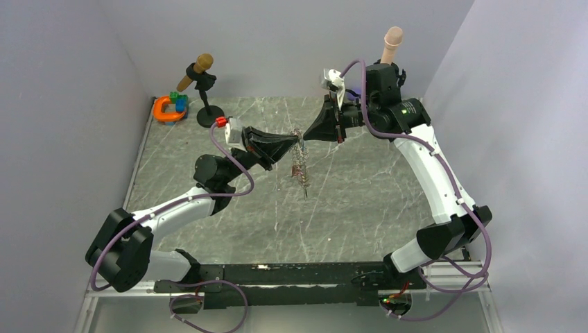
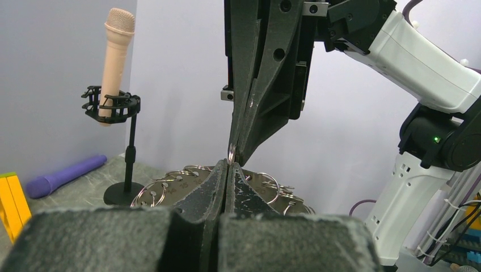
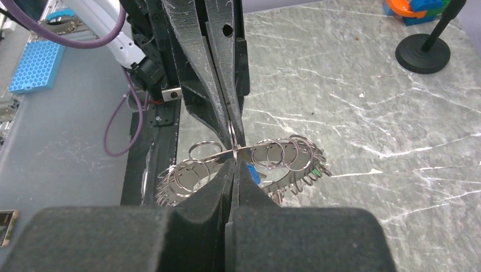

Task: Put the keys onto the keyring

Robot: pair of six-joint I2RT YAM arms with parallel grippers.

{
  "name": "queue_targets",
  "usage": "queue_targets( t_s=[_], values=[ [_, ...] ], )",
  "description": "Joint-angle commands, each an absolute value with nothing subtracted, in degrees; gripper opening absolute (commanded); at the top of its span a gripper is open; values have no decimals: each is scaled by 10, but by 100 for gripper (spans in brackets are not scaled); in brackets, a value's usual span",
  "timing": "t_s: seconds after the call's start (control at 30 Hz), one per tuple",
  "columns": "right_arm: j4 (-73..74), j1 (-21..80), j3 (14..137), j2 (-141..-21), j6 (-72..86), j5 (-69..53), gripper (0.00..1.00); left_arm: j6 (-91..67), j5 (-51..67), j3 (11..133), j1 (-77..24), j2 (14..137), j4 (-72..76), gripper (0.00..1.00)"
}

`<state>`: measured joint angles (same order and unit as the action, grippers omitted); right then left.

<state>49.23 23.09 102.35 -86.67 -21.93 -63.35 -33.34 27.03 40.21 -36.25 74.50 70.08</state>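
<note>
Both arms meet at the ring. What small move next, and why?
Probably open the right end effector and back off, the left end effector holding: both are shut tip to tip on one spot of the keyring, which hangs above the table.

Right claw (image 3: 232, 164) and left claw (image 3: 234, 135), both closed, pinch the keyring (image 3: 300, 151) rim tip to tip over the marble tabletop (image 3: 368, 85); blue key (image 3: 255, 177) just beneath.
</note>
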Motion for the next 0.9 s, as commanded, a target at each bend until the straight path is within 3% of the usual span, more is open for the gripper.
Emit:
queue_targets(
  t_s=[0.0, 0.5, 0.87],
  values=[
    [495, 234, 1013, -853, -227, -623, 0, -354, 245, 424, -361, 737, 783, 0],
    [475, 236, 988, -838, -227, -612, 0, -380, 260, 442, -354, 761, 813, 0],
    [457, 231, 979, -845, -189, -676, 1, -423, 441, 477, -296, 791, 873, 0]
  ],
)
